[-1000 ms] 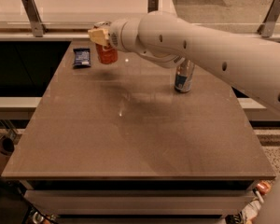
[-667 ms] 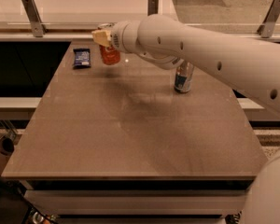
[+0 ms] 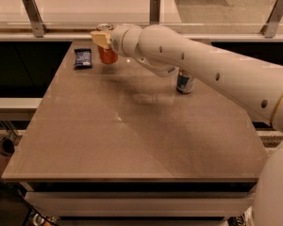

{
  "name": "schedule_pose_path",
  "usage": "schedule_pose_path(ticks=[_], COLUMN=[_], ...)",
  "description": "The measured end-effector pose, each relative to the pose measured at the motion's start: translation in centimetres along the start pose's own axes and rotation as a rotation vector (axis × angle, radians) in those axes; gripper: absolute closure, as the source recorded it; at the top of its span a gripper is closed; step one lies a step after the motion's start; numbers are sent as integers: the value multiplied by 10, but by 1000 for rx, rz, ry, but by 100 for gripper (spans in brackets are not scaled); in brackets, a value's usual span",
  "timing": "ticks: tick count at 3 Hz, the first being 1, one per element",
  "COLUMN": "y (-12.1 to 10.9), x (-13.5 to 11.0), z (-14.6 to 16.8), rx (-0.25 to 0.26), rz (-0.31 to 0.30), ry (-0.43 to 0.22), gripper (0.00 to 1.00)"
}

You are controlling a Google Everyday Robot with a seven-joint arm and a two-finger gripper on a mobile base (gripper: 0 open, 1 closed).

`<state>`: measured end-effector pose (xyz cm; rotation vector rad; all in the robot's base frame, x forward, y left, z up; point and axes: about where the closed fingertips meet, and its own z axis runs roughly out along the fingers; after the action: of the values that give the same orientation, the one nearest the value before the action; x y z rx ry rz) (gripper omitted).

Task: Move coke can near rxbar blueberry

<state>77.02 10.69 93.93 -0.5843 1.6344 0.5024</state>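
Observation:
The coke can is a short red-orange can with a silver top, at the far left of the table, upright. My gripper is at the can's upper part, its yellowish fingers around it. The rxbar blueberry is a small flat navy-blue wrapper lying on the table just left of the can, a small gap between them. My white arm reaches in from the right across the table's back half.
A taller silver-and-blue can stands right of centre, partly hidden behind my arm. The brown table has a railing with metal posts along its far edge. Dark drops lie at the left and right sides.
The gripper and coke can stay at about the same spot beside the blue wrapper; the can appears slightly lower and closer to the table.

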Motion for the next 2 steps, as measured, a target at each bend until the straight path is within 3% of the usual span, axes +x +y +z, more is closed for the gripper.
schedule_pose_path(ticks=[1, 2], y=[0, -6], x=[0, 18], z=[0, 22], rx=[0, 3], rz=[0, 7], ry=[0, 48], gripper=[100, 100])
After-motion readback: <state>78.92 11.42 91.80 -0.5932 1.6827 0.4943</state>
